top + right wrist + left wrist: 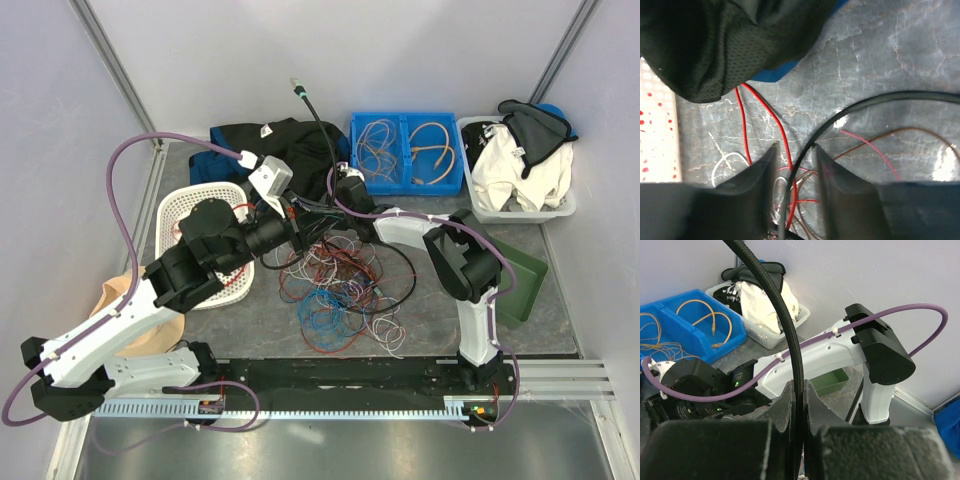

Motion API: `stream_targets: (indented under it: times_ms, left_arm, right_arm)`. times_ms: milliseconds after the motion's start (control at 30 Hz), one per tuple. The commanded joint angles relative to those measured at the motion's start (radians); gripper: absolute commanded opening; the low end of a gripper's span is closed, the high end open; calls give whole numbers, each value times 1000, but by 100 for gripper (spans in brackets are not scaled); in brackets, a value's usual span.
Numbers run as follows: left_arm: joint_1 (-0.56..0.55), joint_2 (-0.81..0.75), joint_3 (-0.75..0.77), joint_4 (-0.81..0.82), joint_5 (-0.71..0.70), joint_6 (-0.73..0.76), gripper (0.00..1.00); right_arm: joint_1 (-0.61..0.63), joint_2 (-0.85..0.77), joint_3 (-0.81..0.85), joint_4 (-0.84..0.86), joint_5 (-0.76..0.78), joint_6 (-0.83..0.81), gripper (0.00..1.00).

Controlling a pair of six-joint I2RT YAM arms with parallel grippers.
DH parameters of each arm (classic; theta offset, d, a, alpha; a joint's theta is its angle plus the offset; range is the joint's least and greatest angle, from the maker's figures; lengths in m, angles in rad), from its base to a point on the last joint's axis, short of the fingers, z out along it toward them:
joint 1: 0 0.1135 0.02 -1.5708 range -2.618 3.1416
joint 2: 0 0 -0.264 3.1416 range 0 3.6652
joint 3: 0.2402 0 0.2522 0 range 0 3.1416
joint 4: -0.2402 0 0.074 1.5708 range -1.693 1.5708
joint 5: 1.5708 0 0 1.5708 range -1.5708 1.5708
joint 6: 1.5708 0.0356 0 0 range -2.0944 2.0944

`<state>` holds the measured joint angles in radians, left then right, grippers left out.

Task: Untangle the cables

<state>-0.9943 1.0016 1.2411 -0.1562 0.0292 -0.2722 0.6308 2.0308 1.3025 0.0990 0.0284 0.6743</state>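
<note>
Grey worktop [250,335]: cables [340,290] in loose tangle; left fingers [782,412] pinched on raised black cable [785,325]; right fingers [760,172] spread, astride black loop [850,107] and red wire [782,135].

I read pale grey walls [300,40] filling the upper part of the overhead frame, with aluminium posts [114,65] running diagonally at upper left and upper right. The tabletop [262,335] is mottled grey. A reflective metal strip [330,450] spans the bottom edge. Lighting is even.

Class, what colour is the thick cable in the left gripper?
The cable in the left gripper is black; left wrist view shows it best.
</note>
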Motion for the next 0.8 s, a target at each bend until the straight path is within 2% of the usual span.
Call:
stream_targets:
  times_ms: [0, 33, 67, 100, 167, 200, 267, 300, 400, 600, 767]
  left_arm:
    - [2, -14, -8, 29, 5, -15, 2]
    - [2, -14, -9, 32, 6, -18, 2]
    - [0, -15, -15, 32, 3, -19, 2]
    - [0, -18, -19, 35, 0, -21, 2]
    - [0, -30, -37, 37, -23, -30, 2]
    - [0, -35, -46, 46, -25, -33, 2]
    - [0, -50, -81, 60, -89, -38, 2]
    - [0, -63, -95, 64, -109, -42, 2]
    - [2, -77, -150, 87, -166, -51, 2]
    - [0, -34, -245, 93, -198, -87, 2]
    - [0, 149, -278, 67, -124, -124, 2]
  right_arm:
    - [1, -26, 0, 30, -25, 7, 27]
    - [0, -41, -8, 36, -25, 7, 19]
    - [0, -62, -32, 39, -21, 8, 6]
    - [1, -89, -45, 45, -9, 8, 1]
    - [1, -205, -100, 54, 5, -1, 0]
    - [1, -312, -120, 59, 36, -4, 0]
    - [1, -420, -156, 38, 67, -15, 0]
    - [1, -516, -154, -20, 88, -27, 0]
    - [0, -671, -122, -152, 145, -70, 0]
    - [1, -852, -14, -341, 143, -104, 0]
    - [0, -934, 34, -462, 177, -139, 0]
